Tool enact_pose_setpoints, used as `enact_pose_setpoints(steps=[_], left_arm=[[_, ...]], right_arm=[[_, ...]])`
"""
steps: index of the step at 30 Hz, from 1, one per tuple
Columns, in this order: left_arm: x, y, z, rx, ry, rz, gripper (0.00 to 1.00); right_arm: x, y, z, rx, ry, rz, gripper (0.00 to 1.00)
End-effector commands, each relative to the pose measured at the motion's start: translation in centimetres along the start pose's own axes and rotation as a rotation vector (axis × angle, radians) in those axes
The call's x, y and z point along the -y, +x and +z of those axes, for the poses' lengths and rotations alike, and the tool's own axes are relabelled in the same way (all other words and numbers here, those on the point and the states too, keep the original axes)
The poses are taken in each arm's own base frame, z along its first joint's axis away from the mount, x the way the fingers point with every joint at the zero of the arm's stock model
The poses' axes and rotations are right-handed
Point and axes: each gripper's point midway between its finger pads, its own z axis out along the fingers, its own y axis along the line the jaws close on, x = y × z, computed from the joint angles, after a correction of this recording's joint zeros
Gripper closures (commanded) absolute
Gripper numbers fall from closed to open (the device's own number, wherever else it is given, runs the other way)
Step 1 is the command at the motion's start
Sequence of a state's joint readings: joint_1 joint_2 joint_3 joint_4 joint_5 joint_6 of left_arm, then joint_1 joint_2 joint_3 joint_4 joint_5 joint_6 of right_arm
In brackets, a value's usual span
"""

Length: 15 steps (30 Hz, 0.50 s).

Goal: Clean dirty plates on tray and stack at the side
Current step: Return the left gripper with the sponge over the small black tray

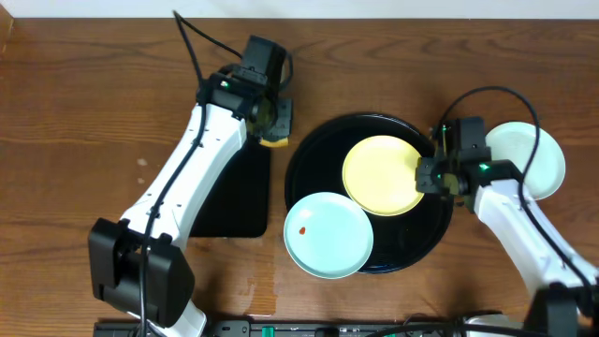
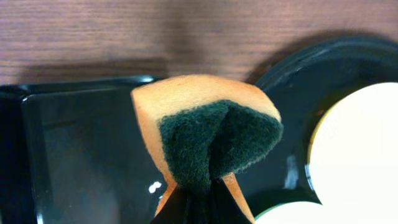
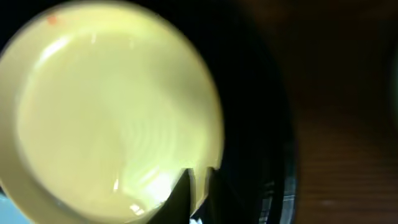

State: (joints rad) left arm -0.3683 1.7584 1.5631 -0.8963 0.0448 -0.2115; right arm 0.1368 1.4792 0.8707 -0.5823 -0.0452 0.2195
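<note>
The round black tray (image 1: 309,154) holds a pale yellow plate (image 1: 384,175). My right gripper (image 1: 430,174) is at that plate's right edge. In the right wrist view the yellow plate (image 3: 112,106) has its rim between the two dark fingers of the right gripper (image 3: 200,180), which is opening. A mint-blue plate (image 1: 328,234) with a red speck overlaps the tray's lower-left rim. A second mint-blue plate (image 1: 529,159) lies on the table right of the tray. My left gripper (image 1: 271,117) is shut on an orange-and-green sponge (image 2: 211,137) left of the tray.
A smaller rectangular black tray (image 1: 229,201) lies left of the round one, under my left arm, and shows below the sponge as the rectangular tray (image 2: 81,155). Bare wooden table (image 1: 84,112) surrounds both trays. Cables run along my arms.
</note>
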Motion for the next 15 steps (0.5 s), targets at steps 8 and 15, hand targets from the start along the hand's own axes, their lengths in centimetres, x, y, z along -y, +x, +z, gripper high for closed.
enact_pose_setpoints(steps=[8,15], left_arm=[[-7.2,4.6,2.6,-0.157,-0.153,-0.124,0.92],[-9.8,9.1,8.0,-0.197,-0.097,-0.222,0.92]], right_arm=[[-0.8,2.9,3.4,-0.178,-0.065,0.114,0.78],[-0.8,2.7,3.4,-0.169,-0.07,0.063,0.76]])
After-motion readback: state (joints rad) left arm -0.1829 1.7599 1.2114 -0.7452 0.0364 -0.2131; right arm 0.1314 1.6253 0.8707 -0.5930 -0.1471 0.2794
